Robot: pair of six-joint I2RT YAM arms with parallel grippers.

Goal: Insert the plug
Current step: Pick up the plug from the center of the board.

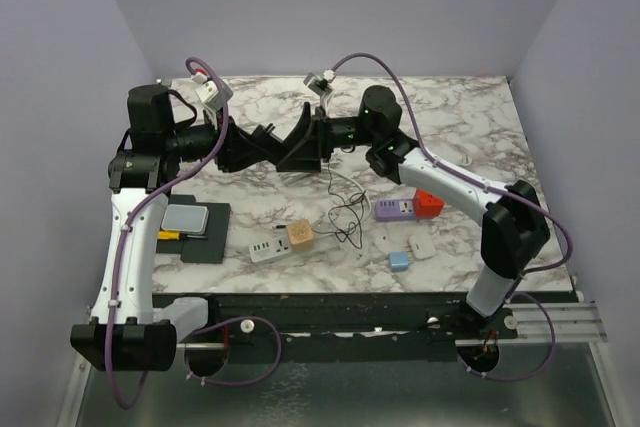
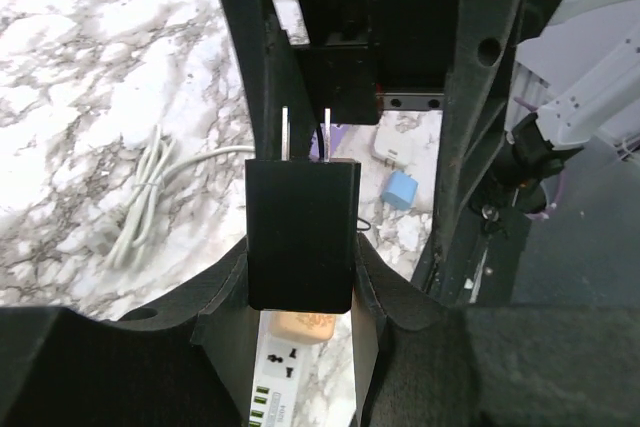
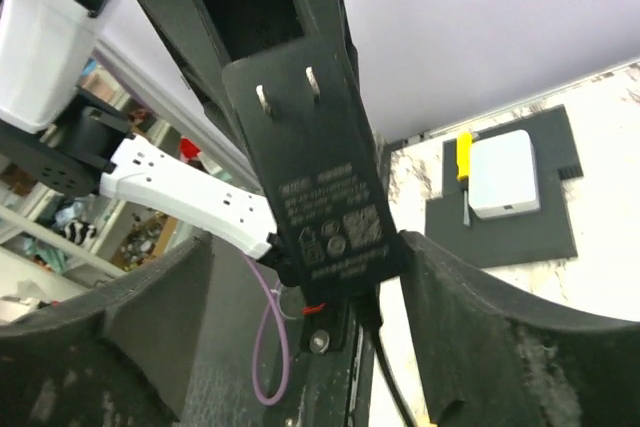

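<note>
Top view: the left gripper [image 1: 264,148] and right gripper [image 1: 300,145] meet tip to tip above the marble table [image 1: 470,117], upper centre; a thin black cable [image 1: 345,209] hangs below them.

Left wrist view: the black power adapter [image 2: 300,237] is pinched between the left fingers [image 2: 225,297], prongs pointing up the frame.

Right wrist view: its long axis runs steeply top to bottom, the labelled prong face toward the camera. The right fingers [image 3: 480,327] stand wide apart.

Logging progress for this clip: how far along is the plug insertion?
Done: black adapter lifted off the table. In hand: left gripper clamps it mid-air, prongs bare; right gripper open around it. Left: seating it in a socket, perhaps the white power strip.
</note>
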